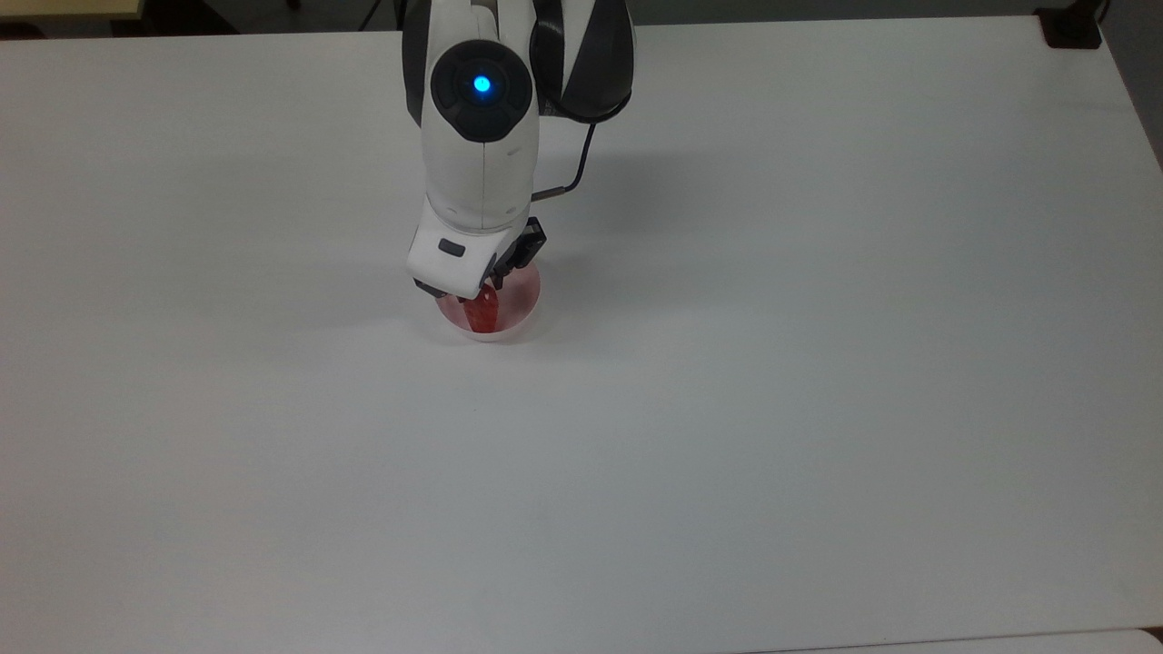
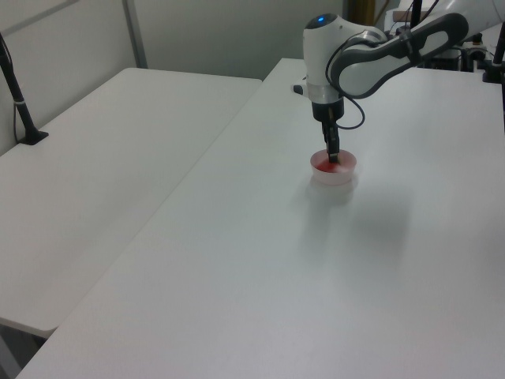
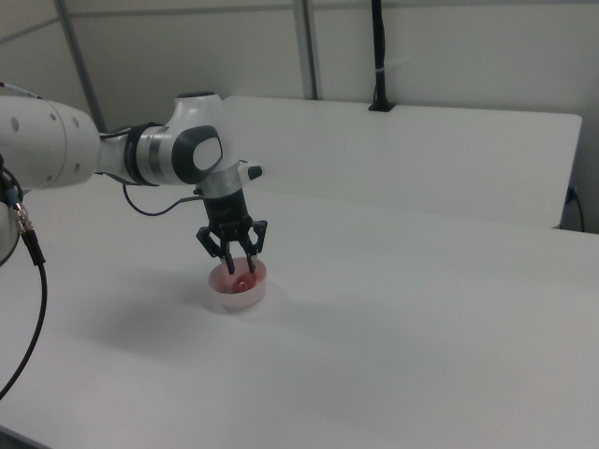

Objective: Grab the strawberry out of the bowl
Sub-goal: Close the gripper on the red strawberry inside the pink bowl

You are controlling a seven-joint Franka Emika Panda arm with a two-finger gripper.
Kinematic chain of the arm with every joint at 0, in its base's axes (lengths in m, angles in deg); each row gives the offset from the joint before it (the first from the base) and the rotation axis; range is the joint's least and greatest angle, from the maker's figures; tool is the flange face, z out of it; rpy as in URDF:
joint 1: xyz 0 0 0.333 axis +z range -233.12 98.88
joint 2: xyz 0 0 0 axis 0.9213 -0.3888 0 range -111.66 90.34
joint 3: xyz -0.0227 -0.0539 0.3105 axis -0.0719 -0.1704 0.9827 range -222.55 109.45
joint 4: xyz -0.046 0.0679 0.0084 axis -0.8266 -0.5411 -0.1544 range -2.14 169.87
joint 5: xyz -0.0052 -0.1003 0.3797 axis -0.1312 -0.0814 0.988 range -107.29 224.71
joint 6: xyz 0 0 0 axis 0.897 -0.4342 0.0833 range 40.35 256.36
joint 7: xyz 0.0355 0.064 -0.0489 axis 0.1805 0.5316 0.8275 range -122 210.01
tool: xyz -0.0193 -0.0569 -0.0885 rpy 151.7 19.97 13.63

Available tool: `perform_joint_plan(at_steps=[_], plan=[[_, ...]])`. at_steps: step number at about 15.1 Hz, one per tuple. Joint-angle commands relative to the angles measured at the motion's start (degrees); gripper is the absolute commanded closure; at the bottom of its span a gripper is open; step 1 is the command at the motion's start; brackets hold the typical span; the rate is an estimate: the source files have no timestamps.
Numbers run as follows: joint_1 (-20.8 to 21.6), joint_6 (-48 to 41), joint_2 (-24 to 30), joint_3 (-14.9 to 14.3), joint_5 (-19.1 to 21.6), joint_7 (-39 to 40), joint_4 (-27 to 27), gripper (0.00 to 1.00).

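The small glossy red strawberry (image 3: 242, 282) lay below the hand's black fingertips, on the floor of the small round pale pink plastic bowl (image 3: 225, 297). The hand (image 3: 236, 269) pointed straight down and held nothing. The bowl stood on the white bench (image 1: 727, 409), nearer the edge where the arm stood mounted.

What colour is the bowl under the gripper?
Pale pink; the bowl shows best in the right view, below the gripper.
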Motion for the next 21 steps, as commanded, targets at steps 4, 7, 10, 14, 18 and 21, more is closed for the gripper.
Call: perform_joint_plan(at_steps=[4, 7, 10, 14, 18, 21], plan=[[-0.43, -5.45, 4.11, -0.62, 2.75, 0.58, 0.63, 0.50], [0.10, 0.42, -0.02, -0.18, 2.48, -3.72, 0.63, 0.43], [0.19, 2.29, -1.61, -0.10, 2.39, -6.62, 0.63, 0.35], [0.19, 2.82, -2.31, -0.01, 2.05, -6.72, 0.72, 0.16], [0.19, 2.73, -2.58, -0.01, 1.52, -6.19, 1.16, 0.29], [0.80, 2.73, -3.19, 0.08, 0.73, -6.11, 1.16, 0.35]])
